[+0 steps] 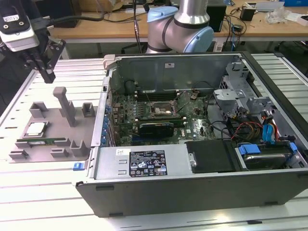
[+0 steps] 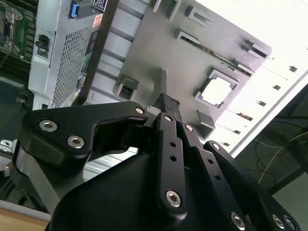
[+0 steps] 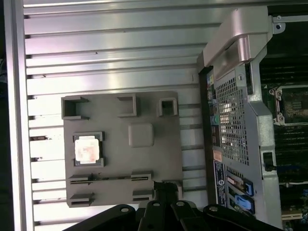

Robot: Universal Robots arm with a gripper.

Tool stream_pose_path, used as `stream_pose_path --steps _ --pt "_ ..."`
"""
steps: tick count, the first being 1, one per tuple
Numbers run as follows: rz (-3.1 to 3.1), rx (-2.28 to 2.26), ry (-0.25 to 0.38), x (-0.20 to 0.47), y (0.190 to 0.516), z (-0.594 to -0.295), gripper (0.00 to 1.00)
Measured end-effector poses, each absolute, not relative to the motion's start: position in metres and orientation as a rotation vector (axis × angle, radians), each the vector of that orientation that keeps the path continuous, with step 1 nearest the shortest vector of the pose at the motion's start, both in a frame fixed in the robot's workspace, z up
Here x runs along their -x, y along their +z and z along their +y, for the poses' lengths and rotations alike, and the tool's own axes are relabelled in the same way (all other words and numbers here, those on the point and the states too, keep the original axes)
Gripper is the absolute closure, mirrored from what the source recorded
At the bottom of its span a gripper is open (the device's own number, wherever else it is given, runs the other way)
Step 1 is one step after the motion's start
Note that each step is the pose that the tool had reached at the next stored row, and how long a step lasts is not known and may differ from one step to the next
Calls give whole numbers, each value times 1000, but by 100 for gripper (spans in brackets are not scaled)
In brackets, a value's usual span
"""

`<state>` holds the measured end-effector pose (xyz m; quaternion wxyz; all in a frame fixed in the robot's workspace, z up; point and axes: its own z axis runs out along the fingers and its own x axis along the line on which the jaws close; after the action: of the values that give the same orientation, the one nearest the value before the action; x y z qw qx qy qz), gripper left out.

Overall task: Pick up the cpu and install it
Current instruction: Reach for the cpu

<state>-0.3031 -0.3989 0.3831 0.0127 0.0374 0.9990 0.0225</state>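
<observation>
Your gripper (image 1: 48, 77) hangs high above the grey tray (image 1: 53, 124), fingers drawn together and holding nothing. The cpu (image 1: 34, 129) lies flat in a square pocket near the tray's edge farthest from the computer case (image 1: 192, 192), well below the gripper.

One cpu (image 1: 35, 129), one memory stick (image 1: 42, 141) (green), one grey tray (image 1: 57, 129), one open computer case (image 1: 192, 192).
</observation>
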Motion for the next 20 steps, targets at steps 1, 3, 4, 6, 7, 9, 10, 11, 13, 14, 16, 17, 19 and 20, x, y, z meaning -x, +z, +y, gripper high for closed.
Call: stream_pose_path --steps 1,3,4,6,7,9,10,11,13,14,16,17,19,20 --pt "3113 -117 70 306 382 -399 89" --pt "3113 -117 70 310 382 -399 89" --pt "3113 -117 70 312 381 -399 89" --pt "3113 -116 70 315 380 -399 89" --pt "3113 -117 70 317 380 -399 89" --pt "3113 -117 70 321 379 -399 89" --pt "3113 -117 70 323 379 -399 89" --pt "3113 -117 70 324 378 -399 89" --pt "3113 -117 70 330 377 -399 89" --pt "3113 -117 70 333 375 -399 89" --pt "3113 -116 70 336 373 -399 89" --pt "3113 -117 70 338 371 -399 89" --pt "3113 -117 70 343 366 -399 89" --pt "3113 -117 70 344 363 -399 89"
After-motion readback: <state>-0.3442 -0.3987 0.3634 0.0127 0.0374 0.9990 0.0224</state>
